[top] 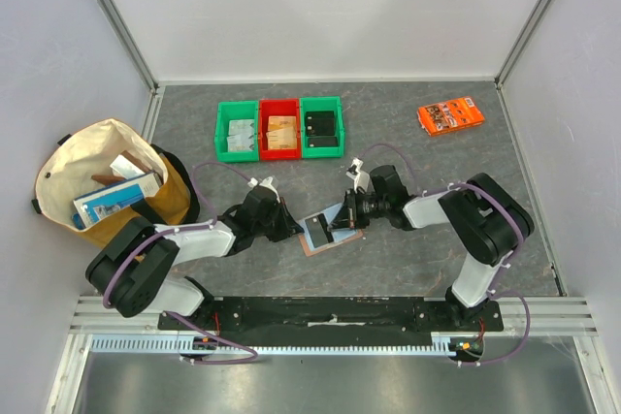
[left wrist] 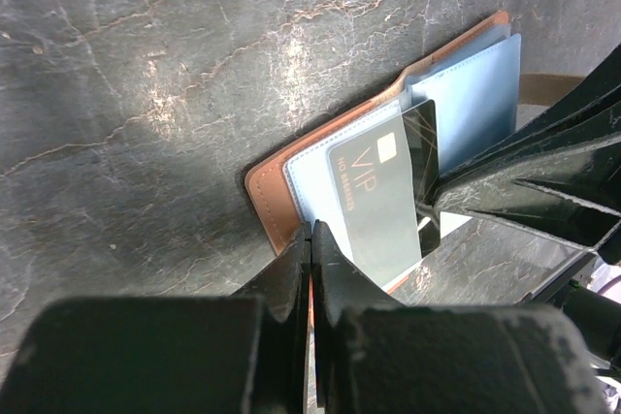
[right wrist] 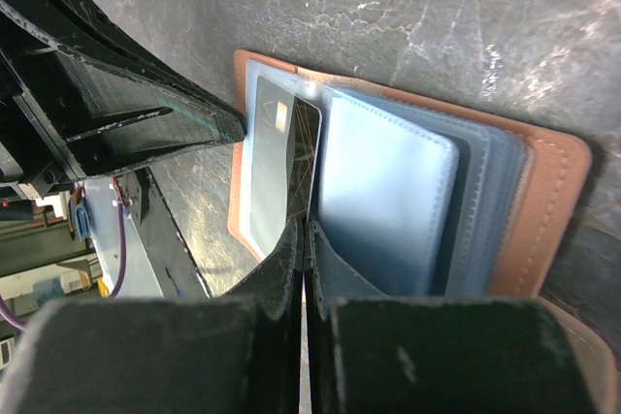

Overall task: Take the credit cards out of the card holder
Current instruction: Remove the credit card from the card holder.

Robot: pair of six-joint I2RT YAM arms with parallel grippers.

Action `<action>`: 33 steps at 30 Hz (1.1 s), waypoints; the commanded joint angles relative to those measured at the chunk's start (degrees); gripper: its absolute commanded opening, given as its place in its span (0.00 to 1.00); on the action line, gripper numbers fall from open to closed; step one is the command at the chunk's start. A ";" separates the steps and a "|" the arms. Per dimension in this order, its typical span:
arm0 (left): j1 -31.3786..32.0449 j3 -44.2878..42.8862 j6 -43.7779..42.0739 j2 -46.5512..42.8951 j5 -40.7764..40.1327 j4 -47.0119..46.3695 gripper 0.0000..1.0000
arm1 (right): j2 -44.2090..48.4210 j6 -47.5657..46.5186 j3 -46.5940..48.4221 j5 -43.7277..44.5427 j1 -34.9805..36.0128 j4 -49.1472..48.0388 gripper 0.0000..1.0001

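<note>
**Both grippers closed at the open card holder**

A canvas bag (top: pixel 68 167) at the left of the table (top: pixel 408 152) holds boxes. The far bins (top: pixel 279 104) hold pale, tan and black items. The card holder (top: pixel 318 232) lies open at near centre. The wrist views show its grey VIP card (left wrist: pixel 374 191). The left gripper (left wrist: pixel 310 235) and right gripper (right wrist: pixel 303 235) are closed tight there, perhaps pinching edges.

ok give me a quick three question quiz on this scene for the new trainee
1. True or false: the card holder lies folded shut on the table.
2. Which colour is the middle bin? A green, B red, C blue.
3. Fill in: the grey card in the holder's pocket reads ___.
Key: 1 false, it lies open; 2 B; 3 VIP.
</note>
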State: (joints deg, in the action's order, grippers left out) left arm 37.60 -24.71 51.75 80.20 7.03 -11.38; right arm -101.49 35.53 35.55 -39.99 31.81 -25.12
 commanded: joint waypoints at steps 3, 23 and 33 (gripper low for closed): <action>-0.08 0.72 -1.47 2.33 -1.40 4.08 0.02 | 1.65 -5.91 3.73 0.88 -1.49 8.51 0.11; -0.08 0.54 -1.47 2.85 -1.23 3.82 0.02 | -4.77 -4.50 3.82 -2.02 -1.40 3.68 0.27; -0.08 1.07 -0.59 2.68 -2.28 4.52 0.02 | 1.99 -11.00 4.35 2.89 -5.26 13.42 0.00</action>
State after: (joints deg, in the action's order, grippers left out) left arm 37.50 -24.75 51.79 80.64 7.40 -11.90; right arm -103.63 30.26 40.12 -43.55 29.41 -18.85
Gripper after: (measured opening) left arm 0.022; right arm 0.008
